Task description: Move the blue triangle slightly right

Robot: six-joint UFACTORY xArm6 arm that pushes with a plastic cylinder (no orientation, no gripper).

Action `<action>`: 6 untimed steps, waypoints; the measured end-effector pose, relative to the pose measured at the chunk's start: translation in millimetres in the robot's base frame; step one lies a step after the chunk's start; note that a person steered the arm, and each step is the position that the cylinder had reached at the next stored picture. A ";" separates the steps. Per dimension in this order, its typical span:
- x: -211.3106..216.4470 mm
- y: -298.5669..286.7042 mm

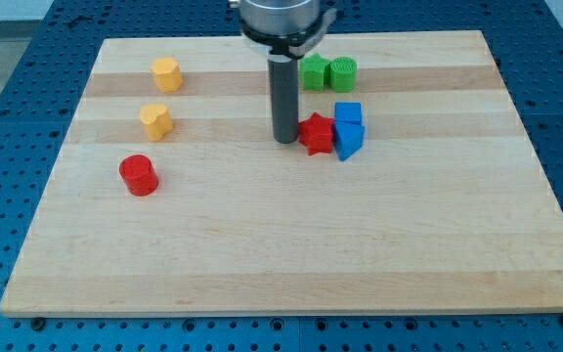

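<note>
Blue triangle [349, 140]: It sits a bit right of the board's middle, toward the view's top. It touches the red star on its left side.
Blue cube [348, 112]: It sits just above the blue triangle and touches it.
Red star [315, 133]: It sits between my tip and the blue triangle.
My tip [284, 141]: It is the bottom end of a straight dark rod. It has no hand to open or close and holds nothing. It stands just left of the red star, right beside it.
Green blocks: A green star [314, 72] and a round green block [342, 73] sit side by side near the view's top.
Yellow blocks: One [166, 74] sits above the other [155, 121] on the view's left.
Red cylinder [139, 175]: It stands alone, below the yellow blocks.
Board [291, 244]: It is pale wood with lighter and darker stripes.
Room: A blue table [8, 117] with rows of small holes lies under the board.
</note>
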State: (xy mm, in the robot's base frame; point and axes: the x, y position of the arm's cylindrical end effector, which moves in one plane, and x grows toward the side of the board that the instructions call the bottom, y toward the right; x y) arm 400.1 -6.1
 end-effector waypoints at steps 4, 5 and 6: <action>11.8 67.8; 15.0 64.9; 44.7 35.8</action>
